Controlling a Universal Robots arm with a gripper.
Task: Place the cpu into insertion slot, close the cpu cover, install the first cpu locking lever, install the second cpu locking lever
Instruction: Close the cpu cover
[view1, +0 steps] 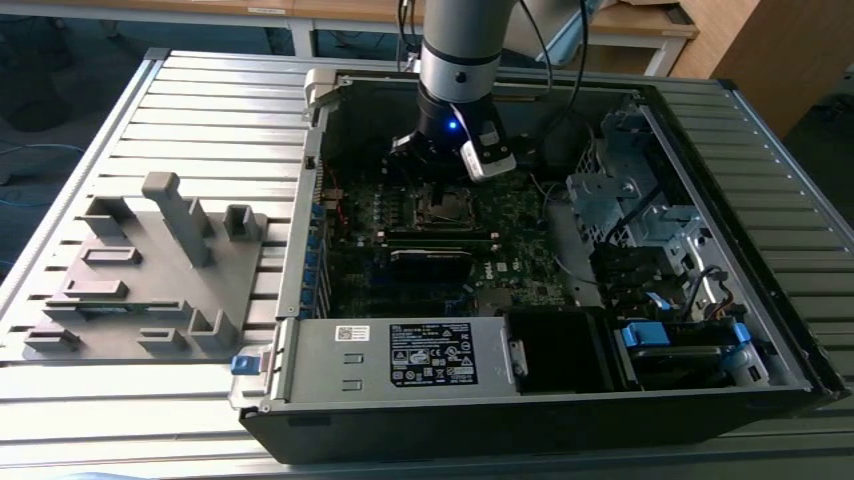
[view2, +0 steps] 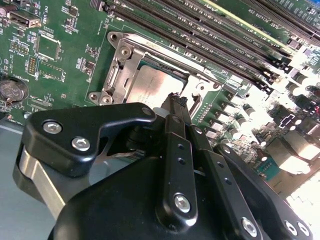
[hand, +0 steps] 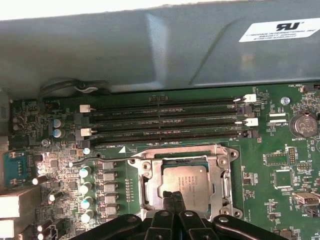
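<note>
The cpu (hand: 187, 182) (view2: 152, 85), a flat silver-grey square, lies in the insertion slot (view1: 445, 208) on the green board. The slot itself is mostly hidden under it. The cpu cover (hand: 220, 175) (view2: 122, 70), a thin silver frame, lies down flat around the chip. My gripper (hand: 172, 197) (view2: 176, 100) (view1: 430, 160) hangs right over the socket. Its two black fingertips are shut together with nothing between them, at the cover's edge beside the chip. A thin metal lever (hand: 100, 160) runs along the board beside the socket.
Long black memory slots (hand: 165, 120) lie just past the socket, below the grey case wall (hand: 150, 50). A coin battery (hand: 304, 124) sits on the board. In the exterior view, a grey fixture (view1: 147, 270) stands on the left, with drive cages (view1: 627, 210) and a power supply (view1: 400, 355) inside the case.
</note>
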